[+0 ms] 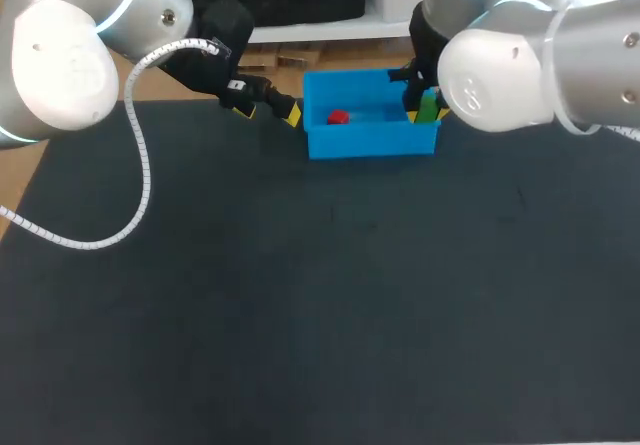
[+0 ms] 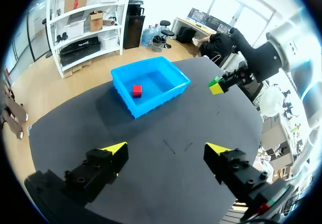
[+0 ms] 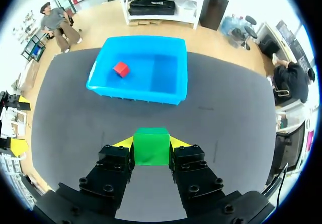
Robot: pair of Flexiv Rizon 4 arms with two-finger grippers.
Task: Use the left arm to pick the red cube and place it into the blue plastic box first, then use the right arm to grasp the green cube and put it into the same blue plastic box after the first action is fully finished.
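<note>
On the left, above the dark table (image 1: 300,315): left gripper (image 1: 268,112), fingers spread wide, holding nothing, just beside the left wall of the blue plastic box (image 1: 370,145). Inside the box, toward its left half: red cube (image 1: 338,117), resting on the floor. Near the box's right end: right gripper (image 1: 424,105), clamped on the green cube (image 1: 429,111) from both sides, raised off the table.

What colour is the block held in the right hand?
Green: the block shows best in the right wrist view.

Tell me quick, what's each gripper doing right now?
Left gripper: open, holding nothing.
Right gripper: shut on the green cube.
</note>
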